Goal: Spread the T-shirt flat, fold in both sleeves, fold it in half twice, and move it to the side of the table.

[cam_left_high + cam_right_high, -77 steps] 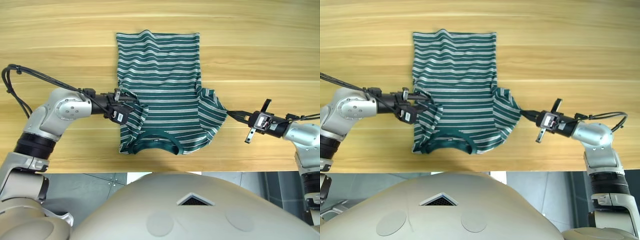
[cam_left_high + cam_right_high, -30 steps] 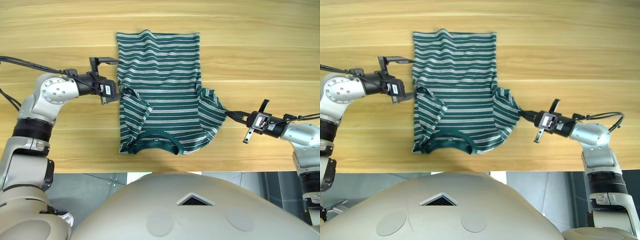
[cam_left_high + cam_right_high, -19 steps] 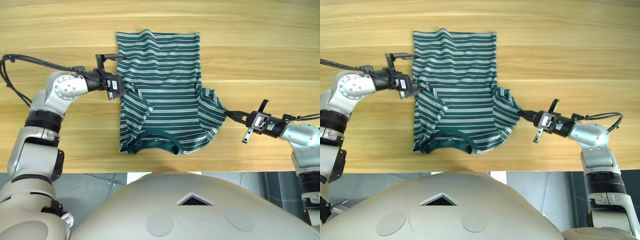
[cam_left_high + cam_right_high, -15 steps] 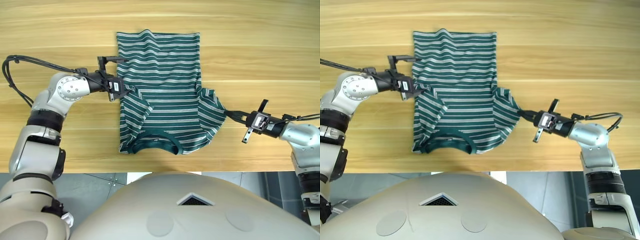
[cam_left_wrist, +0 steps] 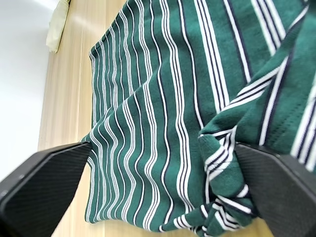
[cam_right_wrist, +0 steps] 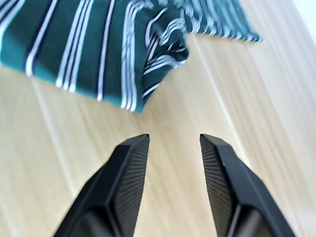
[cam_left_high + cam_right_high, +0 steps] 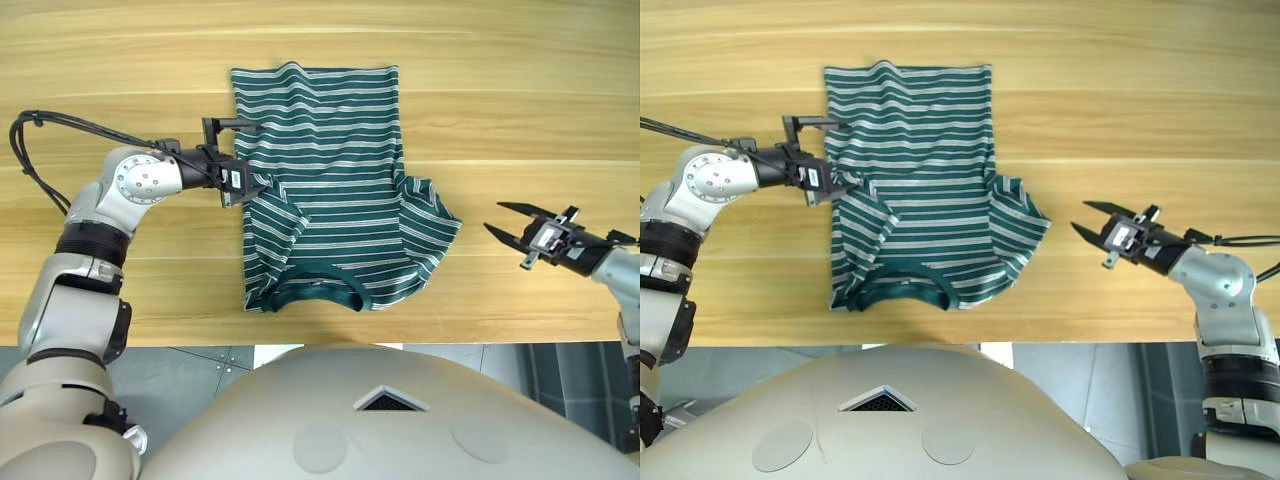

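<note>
Likely snag: T-shirt [image 7: 330, 190] lies mid table [image 7: 520, 90], sleeves lumpy; left gripper [image 7: 255, 155], spread wide, straddles its left edge, right gripper [image 7: 493, 217] gapes near the right sleeve, so pinching several layers would drag the body askew.

The left arm [image 7: 130, 182] is bent at the elbow, and its forearm points inward toward the robot's right. The left claw [image 7: 243, 155] stands wide open, with one finger farther from the body and the other nearer. The right arm [image 7: 618, 268] reaches in from the right side, forearm pointing inward. The right claw [image 7: 492, 216] is also open, its two tips spread apart in a narrow V.
</note>
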Tool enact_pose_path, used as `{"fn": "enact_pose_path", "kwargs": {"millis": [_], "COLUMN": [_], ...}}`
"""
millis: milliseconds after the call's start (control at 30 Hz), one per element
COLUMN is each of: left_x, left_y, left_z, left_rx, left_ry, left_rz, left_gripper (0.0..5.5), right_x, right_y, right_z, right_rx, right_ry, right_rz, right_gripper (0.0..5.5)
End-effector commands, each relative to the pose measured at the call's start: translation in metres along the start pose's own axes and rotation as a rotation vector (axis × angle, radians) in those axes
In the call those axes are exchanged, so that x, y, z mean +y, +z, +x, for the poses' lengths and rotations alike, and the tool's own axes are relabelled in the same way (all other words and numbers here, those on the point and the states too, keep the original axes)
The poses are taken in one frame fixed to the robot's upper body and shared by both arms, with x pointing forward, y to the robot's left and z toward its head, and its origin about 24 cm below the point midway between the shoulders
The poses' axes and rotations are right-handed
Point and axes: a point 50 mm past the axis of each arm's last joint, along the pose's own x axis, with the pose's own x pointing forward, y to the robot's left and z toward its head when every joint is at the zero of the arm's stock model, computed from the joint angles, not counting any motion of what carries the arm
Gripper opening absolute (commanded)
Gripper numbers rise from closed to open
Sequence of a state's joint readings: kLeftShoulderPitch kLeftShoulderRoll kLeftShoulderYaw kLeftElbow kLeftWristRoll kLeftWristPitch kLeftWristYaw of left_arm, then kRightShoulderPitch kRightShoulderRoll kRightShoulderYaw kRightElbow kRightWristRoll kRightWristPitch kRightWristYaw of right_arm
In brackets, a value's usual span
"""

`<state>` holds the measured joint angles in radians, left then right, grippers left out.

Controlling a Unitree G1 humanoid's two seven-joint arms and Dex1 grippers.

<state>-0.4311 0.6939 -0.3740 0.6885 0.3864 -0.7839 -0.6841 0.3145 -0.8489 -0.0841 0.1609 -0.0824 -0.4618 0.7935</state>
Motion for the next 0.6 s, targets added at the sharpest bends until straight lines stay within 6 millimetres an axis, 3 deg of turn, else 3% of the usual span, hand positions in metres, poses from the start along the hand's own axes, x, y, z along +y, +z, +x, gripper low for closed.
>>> {"fn": "enact_pose_path", "kwargs": {"millis": [33,600], "left_x": [0.002,0.003], "left_y": [-0.003,-0.003], "left_z": [-0.003,0.001], "left_rx": [0.015,0.018], "left_ry": [0.013,0.023], "left_rz": [-0.004,-0.006], "left_gripper": [5.4,5.4], "right_x": [0.007,0.016], "right_y": [-0.002,0.01], "right_z": [0.005,0.028], "right_rx": [0.048,0.011], "right_ry": [0.053,0.095], "right_rz": [-0.035,-0.072], "right_gripper": [1.87,1.87]}}
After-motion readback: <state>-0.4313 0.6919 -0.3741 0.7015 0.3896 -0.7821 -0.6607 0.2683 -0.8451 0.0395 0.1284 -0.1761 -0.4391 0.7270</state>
